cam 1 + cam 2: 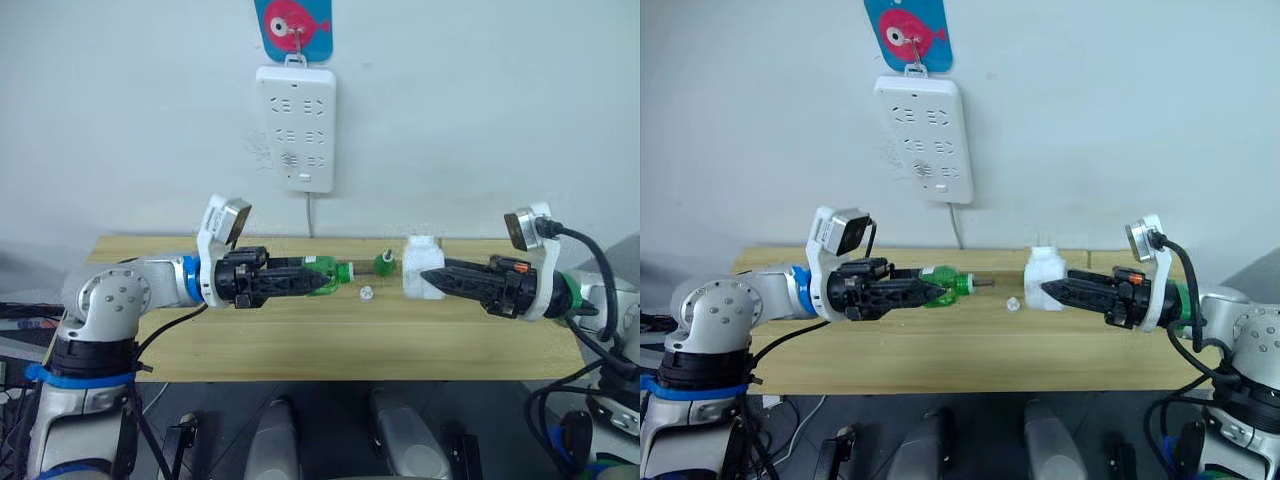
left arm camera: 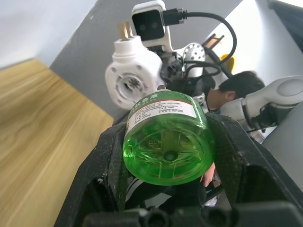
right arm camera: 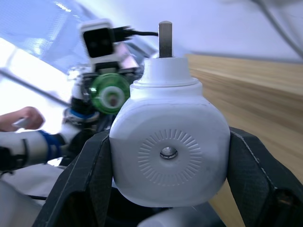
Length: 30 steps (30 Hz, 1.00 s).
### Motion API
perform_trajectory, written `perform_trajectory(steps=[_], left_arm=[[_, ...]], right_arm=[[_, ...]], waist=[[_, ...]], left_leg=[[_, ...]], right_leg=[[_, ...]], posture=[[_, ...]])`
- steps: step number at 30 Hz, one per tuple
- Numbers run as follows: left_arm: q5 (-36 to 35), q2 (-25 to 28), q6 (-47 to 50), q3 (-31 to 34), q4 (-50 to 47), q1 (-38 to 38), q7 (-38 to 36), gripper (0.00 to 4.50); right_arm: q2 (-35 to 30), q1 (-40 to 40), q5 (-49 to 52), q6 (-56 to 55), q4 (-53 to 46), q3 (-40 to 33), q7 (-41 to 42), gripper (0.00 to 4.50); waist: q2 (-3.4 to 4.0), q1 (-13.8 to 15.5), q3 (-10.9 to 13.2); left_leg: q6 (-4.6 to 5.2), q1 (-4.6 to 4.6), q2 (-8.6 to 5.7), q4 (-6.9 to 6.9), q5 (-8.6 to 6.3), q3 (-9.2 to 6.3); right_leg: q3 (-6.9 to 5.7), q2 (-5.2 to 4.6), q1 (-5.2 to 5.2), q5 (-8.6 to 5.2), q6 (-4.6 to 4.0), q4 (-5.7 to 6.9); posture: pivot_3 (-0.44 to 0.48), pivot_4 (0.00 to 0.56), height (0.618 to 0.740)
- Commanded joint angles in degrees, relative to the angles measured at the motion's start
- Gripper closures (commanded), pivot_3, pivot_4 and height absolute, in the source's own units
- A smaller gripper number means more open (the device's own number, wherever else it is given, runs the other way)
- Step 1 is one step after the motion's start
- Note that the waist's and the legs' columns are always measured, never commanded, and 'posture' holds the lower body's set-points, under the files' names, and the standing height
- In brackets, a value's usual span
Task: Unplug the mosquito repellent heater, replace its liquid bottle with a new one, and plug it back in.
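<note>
We observe the left gripper (image 1: 318, 278) clamped on a green bottle (image 1: 325, 274), neck pointing at the mosquito repellent heater (image 1: 422, 266) gripped by the right gripper (image 1: 432, 277). Another green bottle (image 1: 384, 264) and a small white cap (image 1: 366, 294) sit on the wooden table (image 1: 300, 340) between them.

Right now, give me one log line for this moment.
left gripper: shut on green bottle | right gripper: shut on heater | heater unplugged | bottle not inserted

two green bottles (image 1: 325, 275) (image 1: 384, 264), one white heater (image 1: 422, 266), one cap (image 1: 366, 294).

Heater (image 1: 422, 266) white; held bottle (image 1: 322, 275) translucent green; power strip (image 1: 296, 128) white.
</note>
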Motion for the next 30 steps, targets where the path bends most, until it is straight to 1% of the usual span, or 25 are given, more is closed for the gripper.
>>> perform_trajectory(steps=[1, 3, 6, 11, 15, 19, 21, 25, 30], left_arm=[[-2.2, -0.2, 0.8, 1.8, -0.6, -0.4, 0.2, 2.23], [-2.6, -0.1, 1.0, 1.7, -1.2, -0.3, 0.2, 2.23], [-2.9, -0.8, 0.9, 1.7, -1.6, -0.2, 1.1, 2.23], [-2.8, -2.1, 0.2, 1.7, -2.2, -0.5, 1.9, 2.23], [-2.0, -2.5, -0.2, 0.7, -2.5, -0.7, 1.3, 2.23], [-0.8, -2.3, -0.9, -0.5, -3.1, -0.6, 0.2, 2.23], [-0.7, -2.8, -1.1, -0.5, -2.8, -0.7, 0.8, 2.23], [0.7, -2.6, -2.4, -1.4, -3.1, -0.9, -0.5, 2.23], [1.0, -2.9, -2.9, -1.2, -3.1, -1.4, -0.3, 2.23]], right_arm=[[-0.4, -1.0, 9.7, 0.5, 1.4, -1.8, -7.4, 1.58], [-0.8, -0.8, 13.8, 0.0, 2.3, -1.2, -11.1, 1.58], [-2.6, 0.3, 21.8, -3.4, 3.3, 1.8, -16.8, 1.58], [-8.6, 3.4, 34.7, -11.7, 3.2, 8.3, -24.9, 1.58], [-13.3, 4.9, 41.8, -18.0, 2.5, 12.8, -28.8, 1.58], [-16.6, 5.7, 45.4, -22.3, 1.7, 15.9, -30.4, 1.58], [-17.8, 6.0, 46.2, -24.0, 1.3, 17.0, -30.6, 1.58], [-19.5, 6.4, 46.4, -26.1, 0.6, 18.6, -29.8, 1.58], [-20.7, 7.0, 46.4, -28.0, -0.4, 20.1, -29.2, 1.58]], waist=[[0.00, -0.1, 0.0], [0.00, -0.1, 0.0], [0.00, -0.1, 0.0], [-0.01, -0.2, 0.0], [-0.03, -0.2, 0.0], [-0.04, -0.2, 0.0], [-0.04, -0.1, 0.0], [-0.04, -0.1, 0.0], [-0.05, -0.1, 0.0]], left_leg=[[0.04, 0.00, 0.00, -0.02, -0.02, 0.00], [0.08, 0.00, 0.01, -0.08, -0.05, 0.00], [0.09, -0.07, 0.01, -0.15, -0.05, 0.04], [0.10, -0.19, 0.01, -0.14, -0.06, 0.12], [0.10, -0.24, 0.02, -0.12, -0.06, 0.23], [0.10, -0.24, 0.03, -0.12, -0.06, 0.25], [0.10, -0.25, 0.03, -0.12, -0.06, 0.25], [0.10, -0.28, 0.03, -0.12, -0.06, 0.24], [0.10, -0.29, 0.03, -0.12, -0.06, 0.23]], right_leg=[[0.00, -0.01, -0.01, 0.02, -0.04, 0.00], [-0.02, -0.01, -0.05, 0.02, -0.04, 0.00], [0.01, -0.01, -0.18, 0.02, -0.03, 0.00], [0.08, -0.03, -0.33, 0.00, -0.01, 0.00], [0.17, -0.02, -0.43, 0.00, 0.01, 0.01], [0.18, -0.01, -0.44, 0.00, 0.02, 0.01], [0.18, -0.01, -0.45, 0.00, 0.02, 0.01], [0.18, -0.01, -0.47, 0.00, 0.02, 0.01], [0.17, -0.01, -0.48, 0.00, 0.02, 0.00]], posture=[[-0.199, 0.276, 0.725], [-0.195, 0.275, 0.725], [-0.193, 0.274, 0.725], [-0.193, 0.272, 0.725], [-0.198, 0.274, 0.725], [-0.198, 0.274, 0.725], [-0.198, 0.274, 0.725], [-0.198, 0.274, 0.725], [-0.199, 0.275, 0.725]])
